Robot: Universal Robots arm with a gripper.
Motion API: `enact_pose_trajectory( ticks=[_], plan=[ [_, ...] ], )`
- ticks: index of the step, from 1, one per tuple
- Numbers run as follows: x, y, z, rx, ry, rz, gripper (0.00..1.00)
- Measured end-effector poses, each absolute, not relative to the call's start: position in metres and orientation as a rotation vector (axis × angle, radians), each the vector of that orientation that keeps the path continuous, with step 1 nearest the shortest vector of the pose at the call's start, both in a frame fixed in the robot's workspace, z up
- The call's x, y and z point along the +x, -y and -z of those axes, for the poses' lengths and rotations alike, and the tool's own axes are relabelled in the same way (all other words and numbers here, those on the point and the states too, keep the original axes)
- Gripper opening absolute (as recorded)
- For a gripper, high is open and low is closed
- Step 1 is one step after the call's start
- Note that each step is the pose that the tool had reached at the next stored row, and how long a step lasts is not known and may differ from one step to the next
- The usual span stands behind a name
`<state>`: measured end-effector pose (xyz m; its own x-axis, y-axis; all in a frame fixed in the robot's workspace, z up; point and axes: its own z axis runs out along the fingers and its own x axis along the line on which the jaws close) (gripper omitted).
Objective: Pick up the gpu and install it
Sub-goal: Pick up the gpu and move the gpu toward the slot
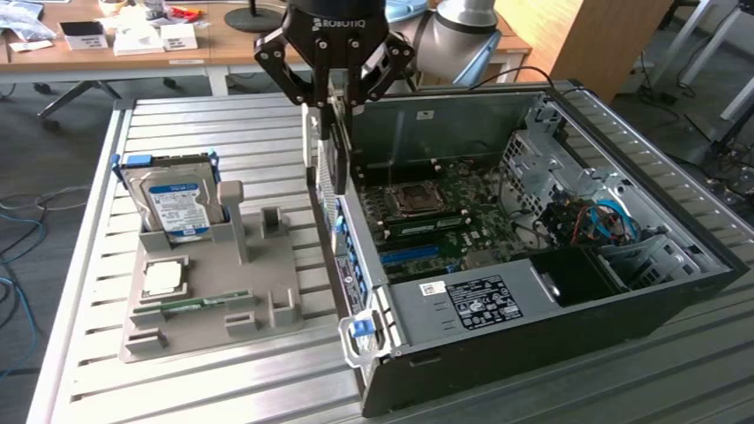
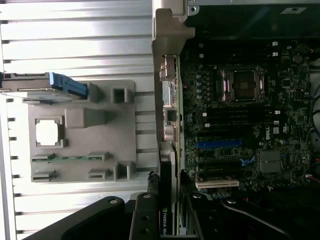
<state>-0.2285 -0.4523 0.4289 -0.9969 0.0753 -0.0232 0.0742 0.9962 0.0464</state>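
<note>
Upper middle of the exterior view, I see fingers (image 1: 383, 78) clamped on the gpu (image 1: 334, 150), upright at the case (image 1: 637, 291) edge.

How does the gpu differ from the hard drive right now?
The gpu hangs gripped in the claw above the edge of the open computer case; the hard drive stands in the grey holder. The gpu looks dark and thin; the hard drive is silver with a blue label. Both are upright.
</note>
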Motion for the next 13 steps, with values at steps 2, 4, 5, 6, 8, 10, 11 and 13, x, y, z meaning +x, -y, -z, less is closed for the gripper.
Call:
enact_pose_trajectory(
  ticks=[2,4,5,6,8,10,11,13],
  plan=[
    [-0.226,0.452,-0.429,0.117,-3.114,-0.071,0.27],
    [-0.223,0.452,-0.429,0.117,-3.114,-0.071,0.27],
    [-0.222,0.452,-0.429,0.117,-3.114,-0.071,0.27],
    [-0.22,0.452,-0.429,0.117,-3.114,-0.071,0.27],
    [-0.217,0.452,-0.429,0.117,-3.114,-0.071,0.27],
    [-0.214,0.452,-0.429,0.117,-3.114,-0.071,0.27],
    [-0.212,0.452,-0.429,0.117,-3.114,-0.071,0.27],
    [-0.208,0.452,-0.429,0.117,-3.114,-0.071,0.27]
  ],
)
